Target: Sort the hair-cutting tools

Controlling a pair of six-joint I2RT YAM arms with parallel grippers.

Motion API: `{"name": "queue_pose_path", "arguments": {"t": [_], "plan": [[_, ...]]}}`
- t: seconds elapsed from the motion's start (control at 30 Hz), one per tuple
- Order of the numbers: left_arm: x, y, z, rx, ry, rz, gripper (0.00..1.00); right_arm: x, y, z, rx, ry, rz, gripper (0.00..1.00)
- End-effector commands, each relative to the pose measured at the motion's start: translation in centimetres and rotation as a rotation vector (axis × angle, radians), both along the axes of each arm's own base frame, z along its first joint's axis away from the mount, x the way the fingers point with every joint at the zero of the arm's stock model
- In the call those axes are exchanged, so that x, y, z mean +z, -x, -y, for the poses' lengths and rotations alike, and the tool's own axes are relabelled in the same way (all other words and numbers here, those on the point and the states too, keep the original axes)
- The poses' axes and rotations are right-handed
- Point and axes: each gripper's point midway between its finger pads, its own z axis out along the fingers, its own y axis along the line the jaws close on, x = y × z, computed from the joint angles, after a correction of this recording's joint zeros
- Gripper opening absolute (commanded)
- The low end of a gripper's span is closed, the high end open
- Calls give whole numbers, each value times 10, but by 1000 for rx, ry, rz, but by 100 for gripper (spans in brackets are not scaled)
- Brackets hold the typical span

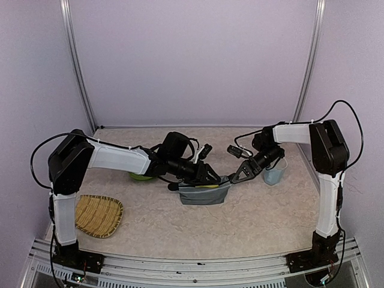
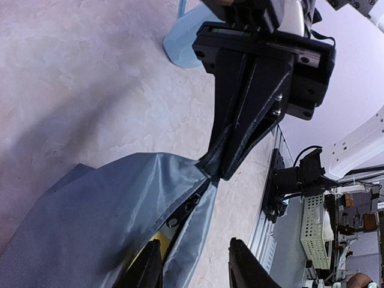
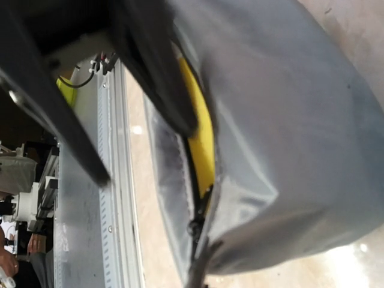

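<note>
The grey fabric pouch [image 1: 204, 195] lies at the table's middle with its zipper open. The yellow sponge [image 1: 207, 186] sits inside it and shows in the left wrist view [image 2: 153, 248] and the right wrist view [image 3: 201, 138]. My left gripper [image 1: 212, 177] is open at the pouch's mouth [image 2: 195, 267], with one finger inside the opening beside the sponge and the other outside the front lip. My right gripper [image 1: 233, 179] is shut on the pouch's right end by the zipper [image 2: 219, 168]. No scissors, clipper or guard can be made out.
A pale blue cup [image 1: 274, 174] stands right of the pouch, behind my right gripper. A green bowl [image 1: 140, 176] sits behind my left forearm. A woven tray [image 1: 98, 215] lies at the near left. Metal rails run along the near edge.
</note>
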Motion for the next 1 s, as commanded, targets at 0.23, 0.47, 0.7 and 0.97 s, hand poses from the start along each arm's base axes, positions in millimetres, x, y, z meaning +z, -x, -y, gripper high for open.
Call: {"name": "queue_pose_path", "arguments": {"t": [0.23, 0.47, 0.7, 0.97], "plan": [[-33, 10, 19, -58, -57, -77, 48, -2, -1, 3, -5, 5, -3, 0], [-42, 11, 28, -72, -36, -124, 50, -2, -2, 2, -3, 0, -9, 0], [-44, 9, 35, -83, -14, -129, 58, 0, -1, 2, -3, -14, -13, 0], [-47, -4, 25, -14, -96, -32, 60, -22, -6, 14, -25, 127, 23, 1]]}}
